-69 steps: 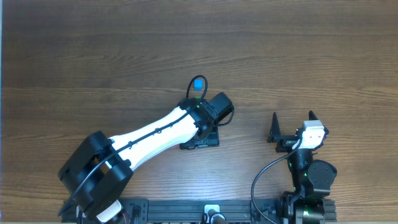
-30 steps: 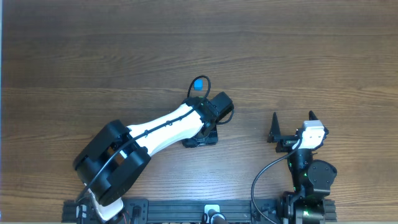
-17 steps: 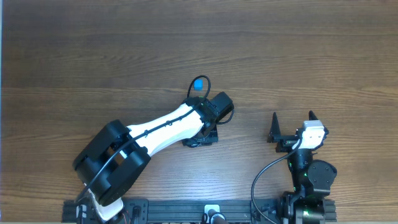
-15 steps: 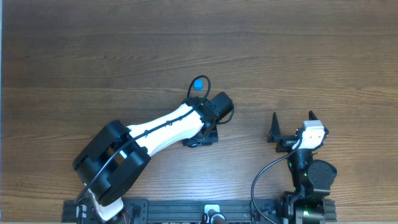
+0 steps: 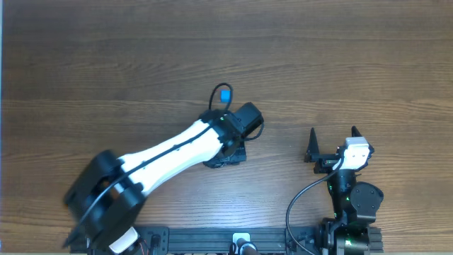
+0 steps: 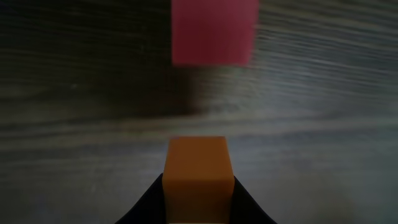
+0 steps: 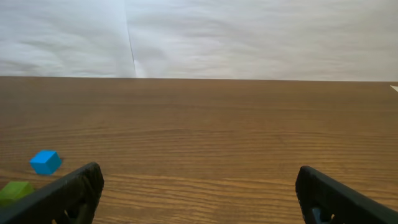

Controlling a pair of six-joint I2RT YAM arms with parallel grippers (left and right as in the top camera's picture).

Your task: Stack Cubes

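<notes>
Three loose cubes — blue (image 5: pixel 225 96), green (image 7: pixel 15 191), red (image 6: pixel 214 31) — near orange cube (image 6: pixel 198 171)

Even light covers the table (image 5: pixel 106 57) from above; the left wrist view is dim, shadow beneath the pink cube (image 6: pixel 214 31).

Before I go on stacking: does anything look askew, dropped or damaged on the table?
Nothing stands out. The left hand holds the orange cube squarely, the red cube rests on the table beyond it, and the blue cube and the green cube lie apart.
</notes>
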